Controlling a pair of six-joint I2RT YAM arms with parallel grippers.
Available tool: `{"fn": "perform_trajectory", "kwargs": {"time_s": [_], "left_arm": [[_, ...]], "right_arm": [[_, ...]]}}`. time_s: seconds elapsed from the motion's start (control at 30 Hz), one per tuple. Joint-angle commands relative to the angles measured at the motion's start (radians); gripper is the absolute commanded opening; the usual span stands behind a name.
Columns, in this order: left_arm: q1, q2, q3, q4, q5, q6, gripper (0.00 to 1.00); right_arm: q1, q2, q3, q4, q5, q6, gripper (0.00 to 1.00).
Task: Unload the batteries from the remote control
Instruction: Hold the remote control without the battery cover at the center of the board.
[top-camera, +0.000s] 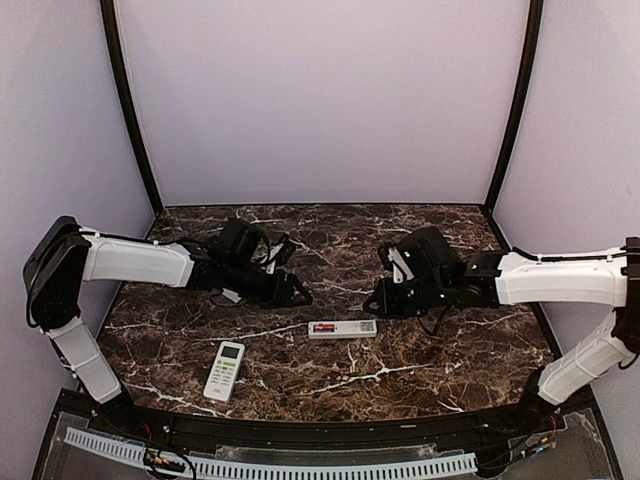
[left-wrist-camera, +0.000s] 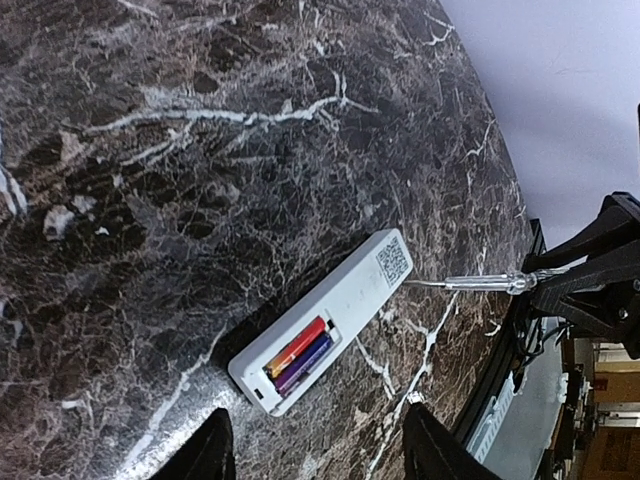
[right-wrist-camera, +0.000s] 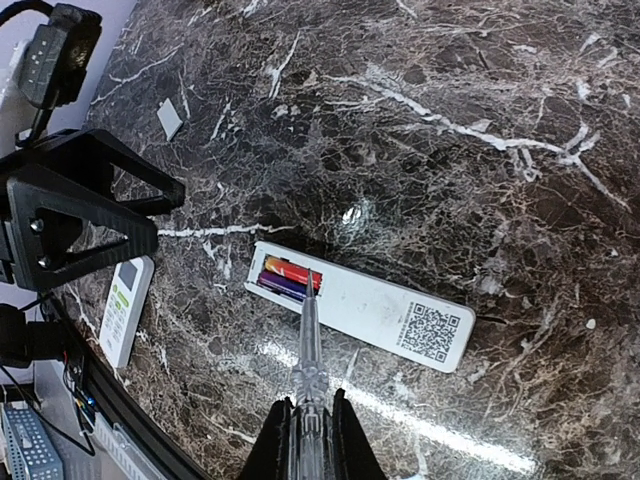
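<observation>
1. Two slim cylindrical batteries (right-wrist-camera: 288, 278), red and purple, are seated in a flat white remote (right-wrist-camera: 360, 305) on the veined marble table (right-wrist-camera: 480, 120).
2. A clear-handled screwdriver (right-wrist-camera: 308, 340) is clamped by the right gripper (right-wrist-camera: 310, 440).
3. The left gripper (left-wrist-camera: 318, 452) is held spread.

Dark marble bench (top-camera: 450, 350). White remote (top-camera: 343, 328) lies flat mid-bench, long axis left-right, back up, bay open at its left end with the batteries (top-camera: 323, 328) inside, red showing. Second remote (top-camera: 224, 370), display up, sits near-left of it, apart. Left tool (top-camera: 300, 296) is low, just far-left of the white remote; right tool (top-camera: 370, 302) just far-right. Left jaws part open, empty; right jaws closed on a screwdriver.
</observation>
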Motion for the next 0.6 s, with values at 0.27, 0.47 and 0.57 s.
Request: {"fn": "perform_trajectory", "kwargs": {"time_s": [0.27, 0.47, 0.57], "left_arm": [[-0.048, 0.139, 0.051, -0.063, 0.035, -0.030, 0.48], [-0.049, 0.172, 0.059, -0.069, 0.025, -0.026, 0.43], [-0.048, 0.184, 0.064, -0.073, 0.024, -0.024, 0.41]], "right_arm": [[0.042, 0.114, 0.107, -0.026, 0.005, -0.050, 0.00], [0.052, 0.146, 0.130, -0.047, 0.022, -0.054, 0.00], [0.053, 0.154, 0.132, -0.052, 0.025, -0.050, 0.00]]}}
